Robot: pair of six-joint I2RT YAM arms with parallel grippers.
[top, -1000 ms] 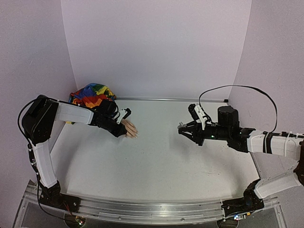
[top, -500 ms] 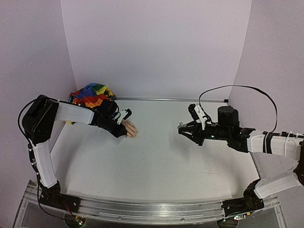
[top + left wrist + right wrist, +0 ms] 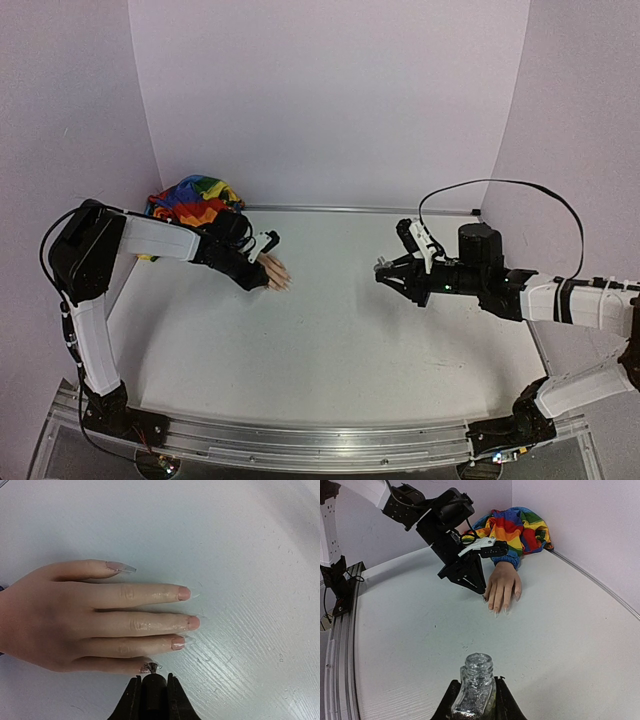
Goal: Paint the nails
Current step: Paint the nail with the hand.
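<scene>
A pale peach fake hand (image 3: 75,620) lies palm down on the white table, its rainbow sleeve (image 3: 192,200) at the back left. Its nails (image 3: 184,593) point right in the left wrist view. My left gripper (image 3: 151,680) is shut on a dark brush handle (image 3: 151,697); the silvery brush tip touches the little-finger nail (image 3: 150,667). The hand also shows in the right wrist view (image 3: 502,584). My right gripper (image 3: 475,700) is shut on an open glass bottle of silver glitter polish (image 3: 476,682), held above the table at the right (image 3: 388,270).
The left arm (image 3: 440,525) reaches over the table beside the fake hand. White walls close in the back and sides. A metal rail (image 3: 300,445) runs along the near edge. A black cable (image 3: 500,185) loops above the right arm.
The left gripper has shifted very slightly along the fake hand's fingertips. The right arm and bottle have not moved.
</scene>
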